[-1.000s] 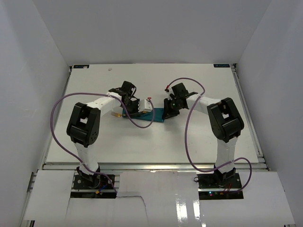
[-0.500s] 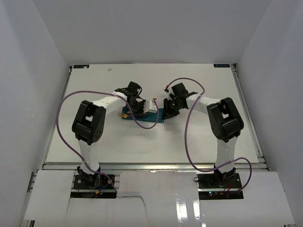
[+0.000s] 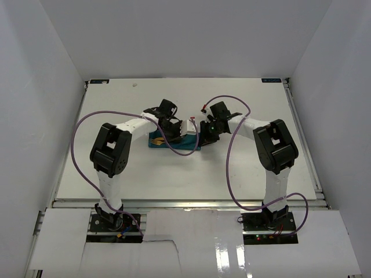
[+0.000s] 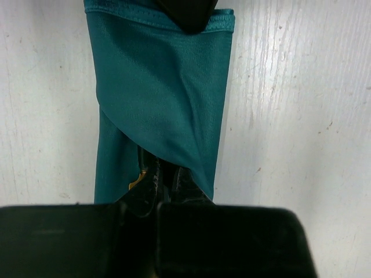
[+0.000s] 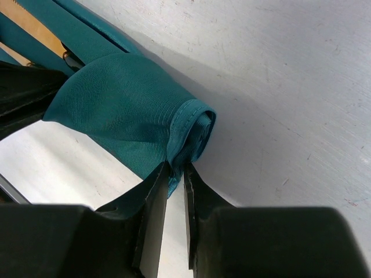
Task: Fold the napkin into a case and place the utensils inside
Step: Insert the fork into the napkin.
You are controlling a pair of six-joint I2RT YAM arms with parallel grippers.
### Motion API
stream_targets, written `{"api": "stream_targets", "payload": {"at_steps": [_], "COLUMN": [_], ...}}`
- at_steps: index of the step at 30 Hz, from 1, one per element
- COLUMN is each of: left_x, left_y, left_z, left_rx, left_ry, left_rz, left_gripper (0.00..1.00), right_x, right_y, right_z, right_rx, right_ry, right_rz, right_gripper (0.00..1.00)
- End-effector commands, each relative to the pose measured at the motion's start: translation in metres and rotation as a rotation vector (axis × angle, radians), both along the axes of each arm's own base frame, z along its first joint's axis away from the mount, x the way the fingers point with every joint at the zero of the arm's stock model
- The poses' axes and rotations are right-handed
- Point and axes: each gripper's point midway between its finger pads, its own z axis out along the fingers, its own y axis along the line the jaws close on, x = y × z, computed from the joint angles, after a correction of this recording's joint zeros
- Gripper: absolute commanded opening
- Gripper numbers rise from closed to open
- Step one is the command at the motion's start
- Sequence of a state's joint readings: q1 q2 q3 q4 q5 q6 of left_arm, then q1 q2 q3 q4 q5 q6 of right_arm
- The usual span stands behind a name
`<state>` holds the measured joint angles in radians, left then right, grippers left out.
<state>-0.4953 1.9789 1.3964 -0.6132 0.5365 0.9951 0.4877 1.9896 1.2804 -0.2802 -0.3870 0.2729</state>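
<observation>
The teal napkin (image 3: 165, 143) lies folded into a narrow case between my arms; it also shows in the left wrist view (image 4: 162, 98) and the right wrist view (image 5: 122, 110). My left gripper (image 4: 166, 180) is shut on a dark utensil handle, its tips under the napkin's flap, with a bit of gold (image 4: 134, 183) beside them. My right gripper (image 5: 175, 174) is shut on the napkin's hemmed end and holds it up. The knife's gold blade (image 5: 36, 26) shows inside the fold. The fork is not clearly seen.
The white table (image 3: 243, 174) lies all round the napkin. Purple cables (image 3: 232, 174) loop from both arms over the table. White walls stand on three sides.
My left gripper has moved right with the utensil, from beside the napkin's left end to over and into the napkin. The right gripper has stayed put on the napkin's end.
</observation>
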Motion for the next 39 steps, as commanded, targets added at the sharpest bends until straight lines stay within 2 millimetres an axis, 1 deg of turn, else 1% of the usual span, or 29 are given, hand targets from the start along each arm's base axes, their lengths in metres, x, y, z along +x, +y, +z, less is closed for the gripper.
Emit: {"api": "stream_targets", "payload": {"at_steps": [1, 3, 6, 9, 13, 19, 22, 23, 27, 30, 33, 34, 36, 37, 39], "left_x": [0.000, -0.001, -0.001, 0.000, 0.002, 0.003, 0.004, 0.006, 0.017, 0.027, 0.039, 0.042, 0.043, 0.039, 0.035], "left_y": [-0.020, -0.021, -0.023, -0.025, -0.029, -0.035, -0.034, -0.032, -0.023, -0.017, -0.016, -0.017, -0.017, -0.018, -0.019], "left_z": [0.008, 0.006, 0.006, 0.005, 0.000, 0.000, -0.003, -0.004, -0.005, 0.000, 0.013, 0.019, 0.027, 0.029, 0.033], "left_rx": [-0.074, -0.075, -0.084, -0.100, -0.118, -0.148, -0.140, -0.126, -0.071, -0.036, -0.027, -0.036, -0.038, -0.044, -0.050], "left_ry": [0.016, 0.019, 0.030, 0.030, 0.025, 0.015, 0.008, 0.000, -0.044, -0.087, -0.131, -0.145, -0.154, -0.140, -0.134], "left_rz": [-0.013, -0.011, 0.002, 0.016, 0.026, 0.010, 0.006, 0.017, 0.058, 0.089, 0.119, 0.119, 0.118, 0.106, 0.091], "left_gripper": [0.01, 0.06, 0.08, 0.06, 0.01, 0.00, 0.05, 0.09, 0.10, 0.11, 0.14, 0.18, 0.20, 0.22, 0.23], "right_x": [0.000, 0.001, 0.001, 0.001, 0.001, 0.000, 0.000, -0.001, -0.002, -0.002, -0.002, -0.001, -0.002, -0.003, -0.002], "right_y": [0.003, 0.002, 0.002, 0.002, 0.002, 0.002, 0.002, 0.002, 0.001, 0.000, 0.000, 0.000, -0.001, -0.002, -0.002], "right_z": [-0.006, -0.006, -0.006, -0.004, -0.004, -0.004, -0.004, -0.004, -0.004, -0.004, -0.003, -0.003, -0.001, -0.003, -0.002], "right_rx": [-0.010, -0.013, -0.015, -0.011, -0.010, -0.010, -0.010, -0.010, -0.014, -0.016, -0.015, -0.015, -0.016, -0.022, -0.022], "right_ry": [-0.002, -0.005, -0.007, -0.007, -0.007, -0.005, -0.005, -0.003, -0.004, -0.004, -0.007, -0.008, -0.012, -0.011, -0.015], "right_rz": [0.024, 0.020, 0.020, 0.021, 0.018, 0.019, 0.019, 0.019, 0.019, 0.015, 0.013, 0.011, 0.011, 0.010, 0.007], "right_gripper": [0.23, 0.23, 0.23, 0.23, 0.22, 0.22, 0.23, 0.22, 0.23, 0.24, 0.24, 0.24, 0.25, 0.25, 0.25]}}
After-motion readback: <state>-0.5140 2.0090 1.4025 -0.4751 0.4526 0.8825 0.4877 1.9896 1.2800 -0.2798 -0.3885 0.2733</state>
